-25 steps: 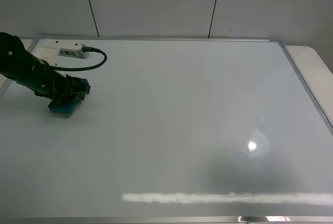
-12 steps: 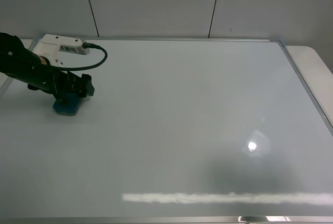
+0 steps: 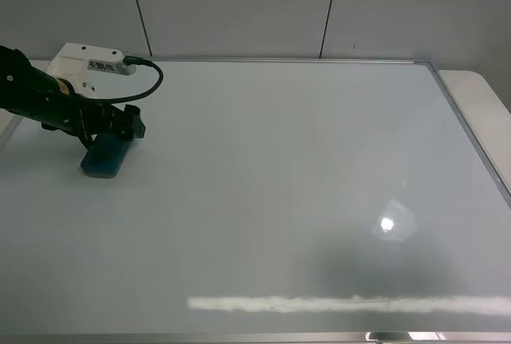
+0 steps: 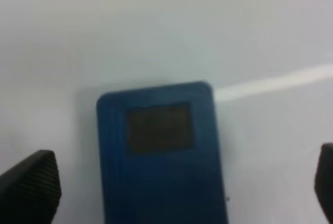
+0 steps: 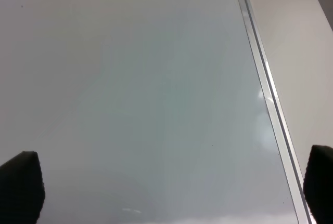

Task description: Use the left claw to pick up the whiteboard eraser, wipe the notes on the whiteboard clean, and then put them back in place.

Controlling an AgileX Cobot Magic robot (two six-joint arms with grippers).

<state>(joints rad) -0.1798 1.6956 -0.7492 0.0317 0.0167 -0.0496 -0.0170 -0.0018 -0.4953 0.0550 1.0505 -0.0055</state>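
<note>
The teal-blue whiteboard eraser (image 3: 102,160) lies flat on the whiteboard (image 3: 279,184) near its far left corner. In the left wrist view the whiteboard eraser (image 4: 161,156) sits between the two spread fingertips without touching them. The left claw (image 3: 120,130) hovers just above and behind the eraser, open and holding nothing. My right gripper (image 5: 170,185) stands open over bare board near the right frame; its arm is out of the high view. The notes do not show anywhere on the board.
A white box module (image 3: 84,61) with a black cable rides on the left arm. The silver frame (image 3: 471,132) borders the board, with pale table (image 3: 483,100) beyond it on the right. A grey panelled wall stands behind.
The left claw has opened, let go of the eraser and lifted back a little toward the far left. The eraser stays on the board.
</note>
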